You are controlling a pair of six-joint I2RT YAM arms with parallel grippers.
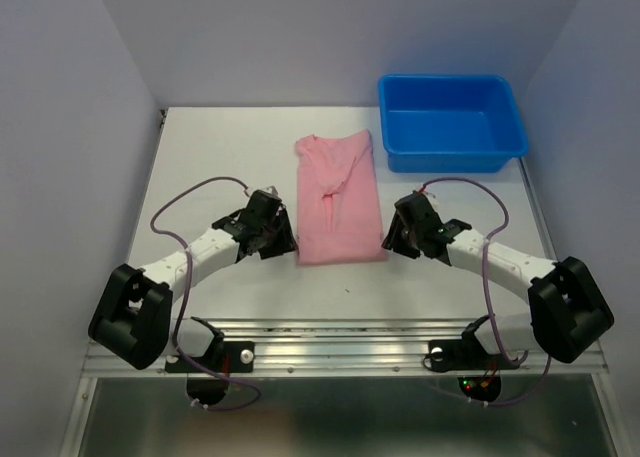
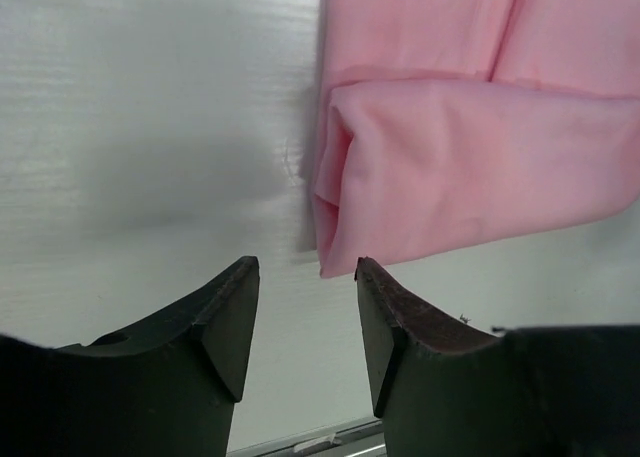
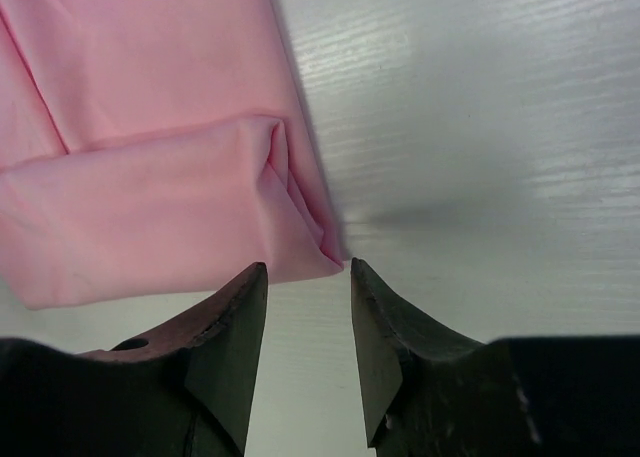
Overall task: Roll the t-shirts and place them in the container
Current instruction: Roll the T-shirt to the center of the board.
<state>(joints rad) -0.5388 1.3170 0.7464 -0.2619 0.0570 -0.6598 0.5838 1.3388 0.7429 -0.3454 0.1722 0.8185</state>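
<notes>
The pink t-shirt [image 1: 338, 199] lies on the white table, folded into a long narrow strip running front to back, its near end turned over in a short fold. My left gripper [image 1: 283, 239] is open and empty at the strip's near left corner; in the left wrist view that corner [image 2: 340, 257] sits just ahead of the gap between my fingers [image 2: 306, 277]. My right gripper [image 1: 393, 239] is open and empty at the near right corner, which shows in the right wrist view [image 3: 320, 247] just ahead of the gripper's gap [image 3: 308, 274].
A rigid blue plastic tub [image 1: 450, 122] stands at the back right of the table [image 1: 220, 157]. White walls close in the left, right and back. A metal rail [image 1: 340, 337] runs along the near edge by the arm bases.
</notes>
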